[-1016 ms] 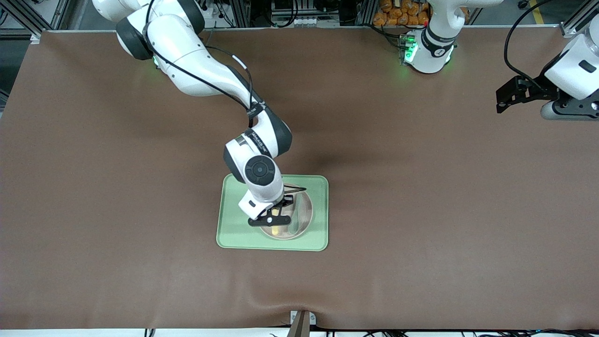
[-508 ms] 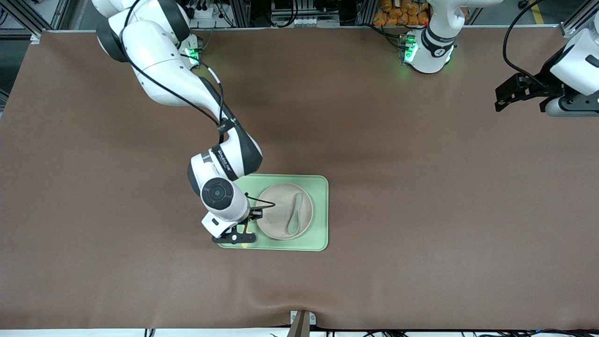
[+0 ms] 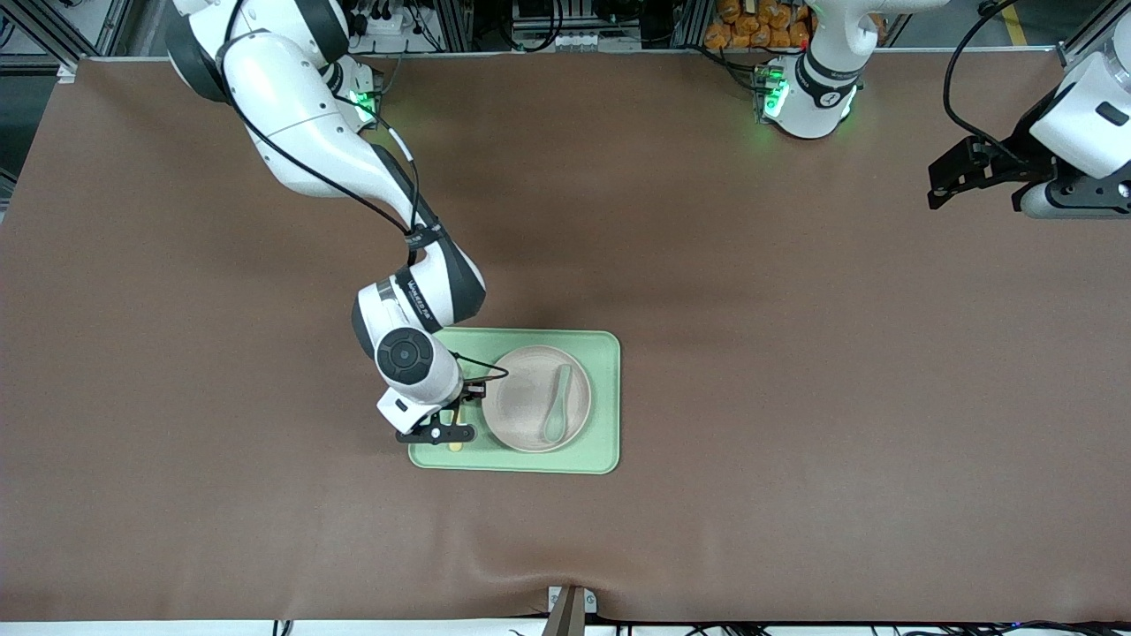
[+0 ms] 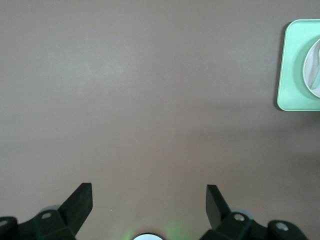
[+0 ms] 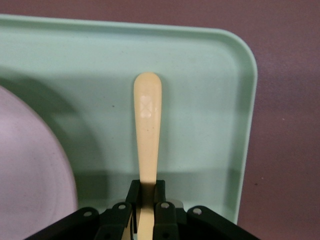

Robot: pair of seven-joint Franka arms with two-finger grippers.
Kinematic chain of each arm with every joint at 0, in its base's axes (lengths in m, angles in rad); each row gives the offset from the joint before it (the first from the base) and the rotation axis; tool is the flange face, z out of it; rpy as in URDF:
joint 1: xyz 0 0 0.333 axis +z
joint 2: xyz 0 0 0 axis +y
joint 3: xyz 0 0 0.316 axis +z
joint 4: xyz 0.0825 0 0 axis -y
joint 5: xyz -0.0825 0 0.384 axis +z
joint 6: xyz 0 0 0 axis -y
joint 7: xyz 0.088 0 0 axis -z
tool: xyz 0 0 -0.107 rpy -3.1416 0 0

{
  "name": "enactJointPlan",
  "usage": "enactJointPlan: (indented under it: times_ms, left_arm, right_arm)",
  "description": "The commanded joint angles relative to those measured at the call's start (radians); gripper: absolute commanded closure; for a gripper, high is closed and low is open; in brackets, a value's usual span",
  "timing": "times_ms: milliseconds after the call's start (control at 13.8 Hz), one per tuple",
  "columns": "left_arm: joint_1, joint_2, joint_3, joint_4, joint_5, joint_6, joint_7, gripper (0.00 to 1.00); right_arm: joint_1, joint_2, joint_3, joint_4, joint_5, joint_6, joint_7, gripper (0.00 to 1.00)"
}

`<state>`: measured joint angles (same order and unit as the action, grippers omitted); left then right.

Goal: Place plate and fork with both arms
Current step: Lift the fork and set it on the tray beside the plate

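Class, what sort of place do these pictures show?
Probably a robotics lab: two arms mounted at a brown-covered table, metal framing along its edge, and a tray with a plate as practice props.

The brown table (image 3: 795,371) carries one pale green tray (image 3: 601,406) near its middle.

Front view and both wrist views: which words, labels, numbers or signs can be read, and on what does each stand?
White right arm: a line of print on its black wrist band, too small to read.
Pale yellow plastic fork: a faint embossed mark on the handle, not legible.
Nothing carries legible text.
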<state>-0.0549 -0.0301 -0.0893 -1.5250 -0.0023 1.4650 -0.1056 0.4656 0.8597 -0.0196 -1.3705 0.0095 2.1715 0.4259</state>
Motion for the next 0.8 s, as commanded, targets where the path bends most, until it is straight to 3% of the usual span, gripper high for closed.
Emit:
enactJointPlan:
  times_ms: [0,73,145,508,653,726]
  left_arm:
    - [0.010,-0.016,-0.012,-0.003,-0.019,-0.006,-0.011,0.00]
    - [0.009,-0.016,-0.012,-0.003,-0.016,-0.006,-0.009,0.00]
    - [0.010,-0.016,-0.013,0.003,-0.015,-0.006,0.001,0.00]
    - [0.010,-0.016,-0.035,0.009,-0.004,-0.006,0.081,0.00]
    - [0.015,-0.016,-0.033,0.011,-0.002,-0.006,0.081,0.00]
    - [0.015,-0.016,-0.033,0.012,-0.002,-0.006,0.081,0.00]
  right_arm:
    - [-0.019,-0.051,0.012,-0.073,0.007,0.022,-0.015,0.55]
    - [-0.019,-0.051,0.012,-0.068,0.009,0.022,-0.010,0.19]
    - [-0.018,-0.054,0.012,-0.064,0.009,0.015,-0.004,0.01]
    - [-0.025,-0.094,0.015,-0.019,0.012,0.001,-0.010,0.00]
    - [-0.082,-0.148,0.023,-0.018,0.013,-0.045,-0.007,0.00]
    - [-0.140,-0.183,0.067,-0.018,0.012,-0.086,-0.007,0.00]
